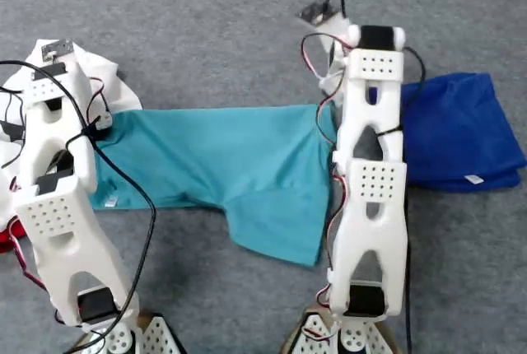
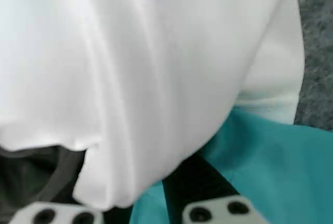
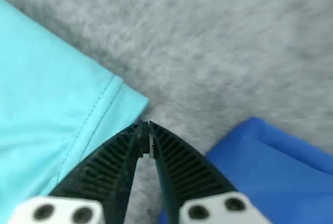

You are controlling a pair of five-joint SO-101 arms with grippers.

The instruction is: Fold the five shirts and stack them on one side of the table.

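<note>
A teal shirt (image 1: 239, 165) lies spread flat across the middle of the grey table (image 1: 206, 33). My right gripper (image 3: 144, 133) is shut with nothing in it, its tips just off the teal shirt's far right corner (image 3: 122, 94), between that corner and a folded blue shirt (image 1: 457, 132). The blue shirt (image 3: 270, 161) lies at the right side. A crumpled white shirt (image 1: 99, 70) sits at the far left, overlapping the teal shirt's left end. My left gripper (image 1: 59, 82) is down in the white shirt (image 2: 130, 67), which drapes over it; teal cloth (image 2: 270, 172) lies right beside it.
Something red (image 1: 6, 235) shows at the table's left edge beside the left arm. Dark grey cloth (image 2: 31, 174) lies under the white shirt. Bare grey table stretches along the far side and in front of the teal shirt (image 1: 206, 288).
</note>
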